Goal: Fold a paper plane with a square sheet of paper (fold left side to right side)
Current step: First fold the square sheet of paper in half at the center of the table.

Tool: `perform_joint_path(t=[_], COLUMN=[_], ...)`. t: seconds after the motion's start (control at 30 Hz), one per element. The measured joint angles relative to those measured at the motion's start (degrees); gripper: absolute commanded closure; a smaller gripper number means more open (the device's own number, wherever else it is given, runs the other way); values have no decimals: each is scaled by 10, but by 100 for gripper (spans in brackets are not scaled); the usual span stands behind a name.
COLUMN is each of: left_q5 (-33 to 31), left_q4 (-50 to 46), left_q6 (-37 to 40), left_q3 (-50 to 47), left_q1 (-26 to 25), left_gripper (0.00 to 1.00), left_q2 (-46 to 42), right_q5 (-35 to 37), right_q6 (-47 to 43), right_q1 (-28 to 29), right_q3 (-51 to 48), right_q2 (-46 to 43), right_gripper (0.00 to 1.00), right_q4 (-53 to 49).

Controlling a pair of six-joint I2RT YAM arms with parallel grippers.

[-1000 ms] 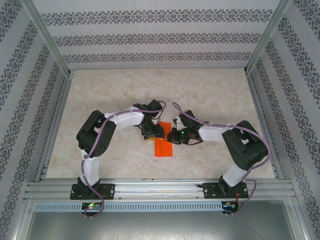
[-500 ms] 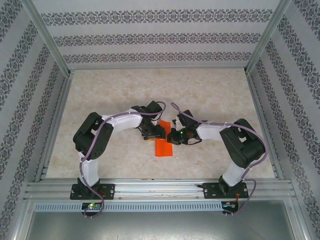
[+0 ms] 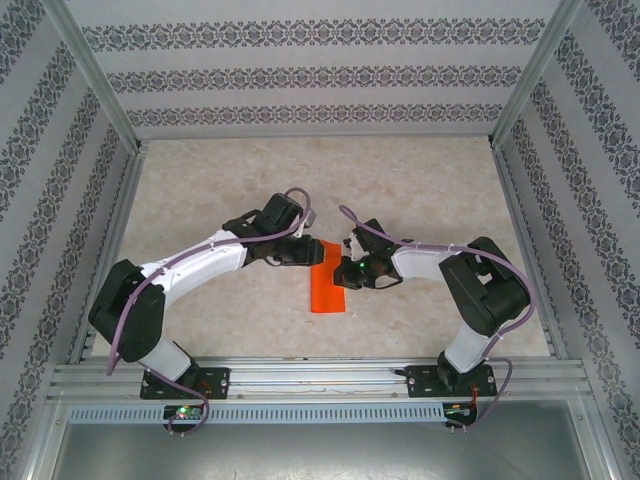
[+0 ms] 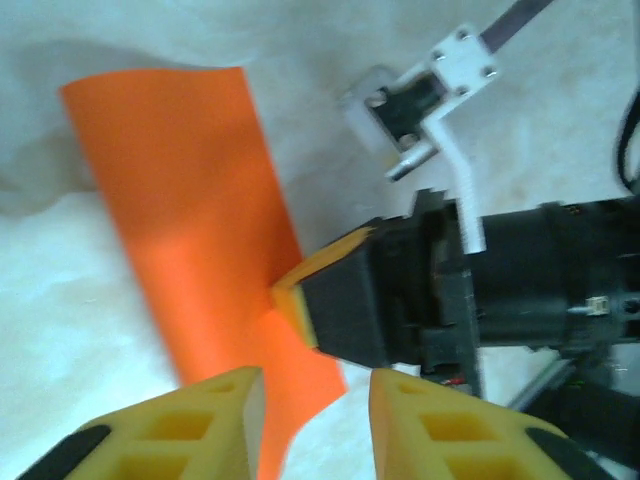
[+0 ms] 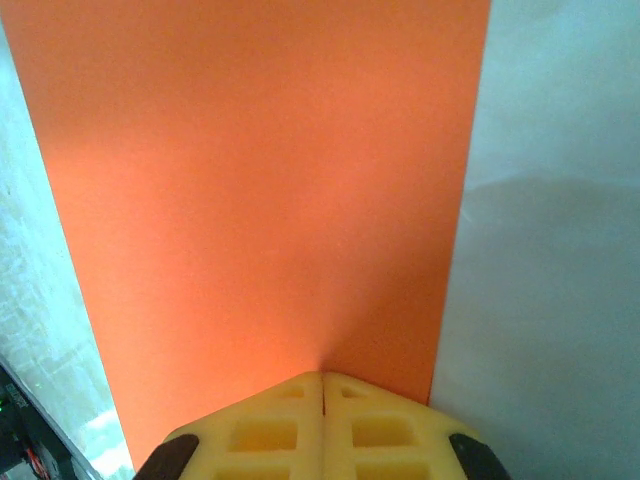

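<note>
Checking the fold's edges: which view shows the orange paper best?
Left wrist: the paper is large, with both long edges and one end visible. Top external shows it small; right wrist cuts off its ends.

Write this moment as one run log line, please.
paper: folded narrow, lying on table | right fingers: shut, tips on paper | left fingers: open, over paper's end

Orange-red sheet of paper (image 3: 327, 292), beige marbled table (image 3: 420, 190), grey floral-striped walls (image 3: 300, 75).
</note>
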Motion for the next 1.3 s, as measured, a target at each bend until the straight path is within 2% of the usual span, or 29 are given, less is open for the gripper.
perform_joint_path(t=[0.1, 0.27, 0.43, 0.83, 1.3], left_q5=[44, 85, 86, 85, 89], left_q4=[44, 80, 89, 117, 120], left_q6=[-4, -9, -9, -9, 20], left_q3=[-12, -25, -31, -79, -113], left_q1=[0, 0, 2, 34, 69], left_gripper=[87, 91, 93, 95, 97], left_q2=[27, 89, 124, 144, 120], right_q5=[1, 4, 7, 9, 20], right_q6=[0, 0, -2, -13, -18], right_q1=[1, 3, 5, 5, 8], right_q3=[2, 7, 12, 19, 26], right_q2=[1, 3, 4, 7, 8], right_gripper=[100, 100, 100, 100, 100], right_q4=[-2, -11, -18, -31, -43])
